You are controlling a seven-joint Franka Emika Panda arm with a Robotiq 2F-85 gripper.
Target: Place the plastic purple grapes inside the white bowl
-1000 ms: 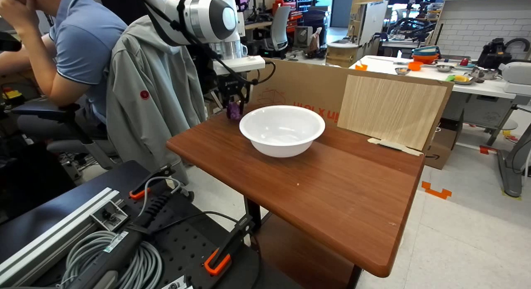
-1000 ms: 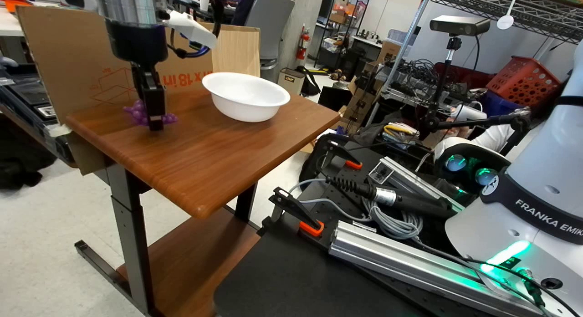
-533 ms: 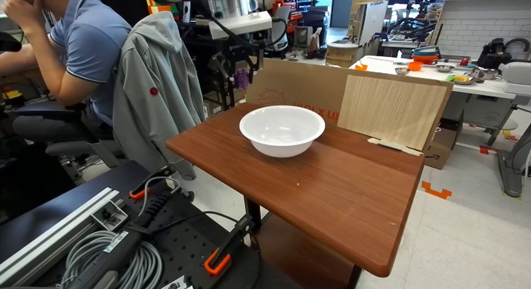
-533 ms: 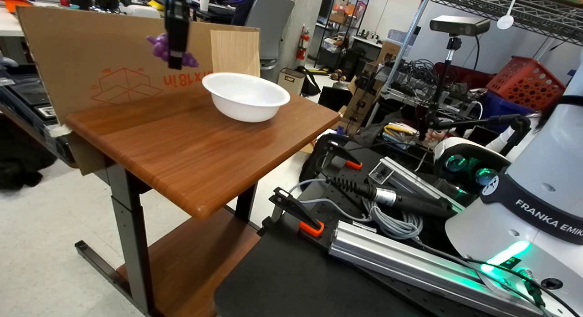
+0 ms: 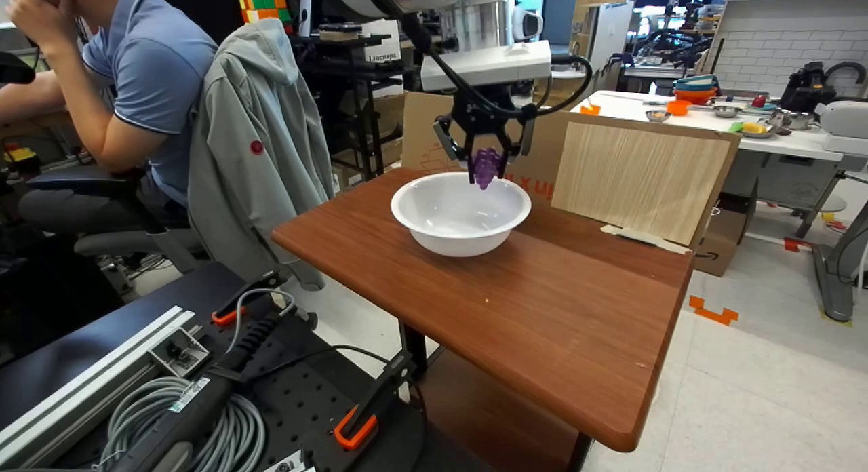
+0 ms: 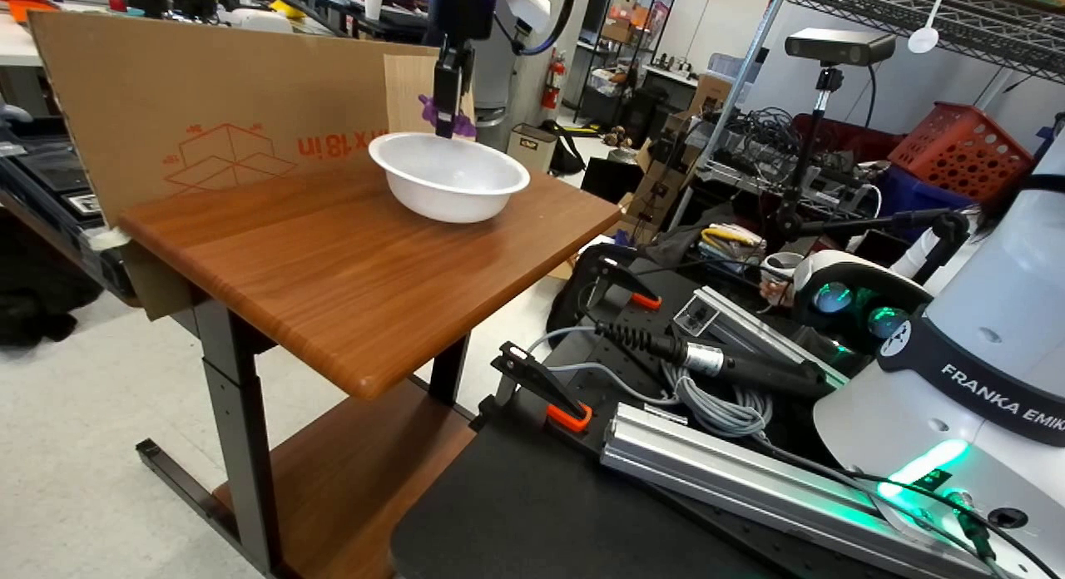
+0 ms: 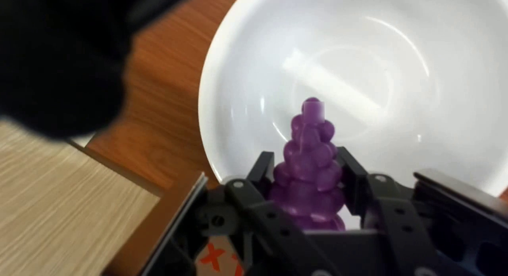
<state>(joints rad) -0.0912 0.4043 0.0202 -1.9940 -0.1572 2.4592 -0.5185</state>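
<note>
Brown wood-look table (image 5: 542, 323) had a tan cardboard panel (image 6: 274, 80) w/ red print along 1 edge. Black 2-finger gripper (image 5: 487, 173) was clenched on glossy purple plastic grapes (image 7: 307, 169), held off the table, approx. above the wide, round white bowl (image 6: 449, 203), which sat upright.

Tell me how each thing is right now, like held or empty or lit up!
Purple grapes: held in the air.
Gripper: closed on the grapes, pointing down.
White bowl: upright, nothing seen inside.
Robot base light: glowing green.
Gray cable: coiled.
Gray jacket: hanging up.
Cardboard: standing upright.
</note>
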